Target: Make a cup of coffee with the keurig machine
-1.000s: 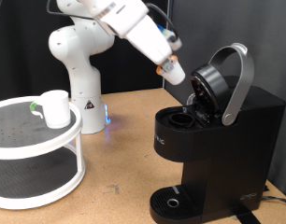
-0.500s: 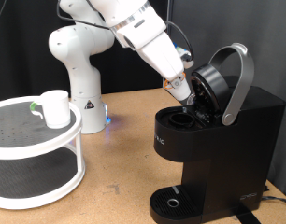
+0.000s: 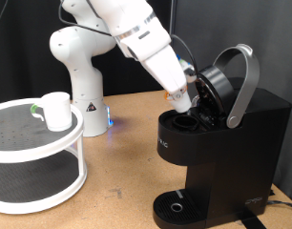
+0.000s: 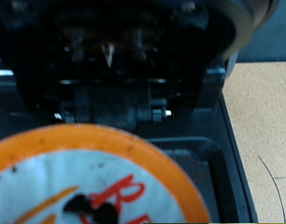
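The keurig machine (image 3: 232, 143) stands at the exterior view's right with its lid (image 3: 243, 81) raised and its pod chamber (image 3: 189, 122) open. My gripper (image 3: 184, 101) hangs just above that chamber, under the lid. In the wrist view a coffee pod (image 4: 87, 182) with an orange rim and a white top with red print fills the near field, held at the fingers, and the machine's dark inside (image 4: 134, 56) lies right behind it. The white cup (image 3: 56, 111) sits on a round stand at the exterior view's left, far from the gripper.
The cup rests on the top tier of a white two-tier round stand (image 3: 74, 143). My arm's base (image 3: 79, 67) is behind it. The machine's round drip tray (image 3: 175, 207) holds nothing. Wooden tabletop (image 3: 127, 162) lies between stand and machine.
My arm has swung down and to the exterior view's right, bringing the gripper from above and left of the machine to just over the open pod chamber. The cup stayed still.
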`<state>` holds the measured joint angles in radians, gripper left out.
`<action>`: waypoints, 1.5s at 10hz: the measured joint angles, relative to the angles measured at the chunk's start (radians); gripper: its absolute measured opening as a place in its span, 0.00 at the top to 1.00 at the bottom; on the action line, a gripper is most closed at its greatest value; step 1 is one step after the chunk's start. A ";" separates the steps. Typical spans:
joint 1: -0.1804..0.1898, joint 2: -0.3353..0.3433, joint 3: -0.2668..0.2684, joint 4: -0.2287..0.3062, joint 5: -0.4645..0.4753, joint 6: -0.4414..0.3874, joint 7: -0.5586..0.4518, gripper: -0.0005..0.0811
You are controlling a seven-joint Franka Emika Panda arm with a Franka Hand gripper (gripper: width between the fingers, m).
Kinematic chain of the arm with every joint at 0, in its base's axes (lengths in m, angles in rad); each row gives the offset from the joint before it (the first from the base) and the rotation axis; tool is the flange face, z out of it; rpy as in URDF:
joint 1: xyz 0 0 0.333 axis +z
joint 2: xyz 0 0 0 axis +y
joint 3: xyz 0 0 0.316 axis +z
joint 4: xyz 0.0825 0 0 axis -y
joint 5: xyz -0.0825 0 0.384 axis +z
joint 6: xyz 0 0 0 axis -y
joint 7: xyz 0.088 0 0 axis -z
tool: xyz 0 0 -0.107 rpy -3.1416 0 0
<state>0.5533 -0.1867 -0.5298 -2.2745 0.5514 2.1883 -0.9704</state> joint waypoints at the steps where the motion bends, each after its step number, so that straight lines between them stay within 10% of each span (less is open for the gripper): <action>1: 0.000 0.014 0.004 -0.002 -0.001 0.019 0.001 0.47; 15: 0.002 0.066 0.057 -0.017 -0.080 0.073 0.048 0.47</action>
<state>0.5551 -0.1206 -0.4723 -2.2911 0.4712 2.2611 -0.9228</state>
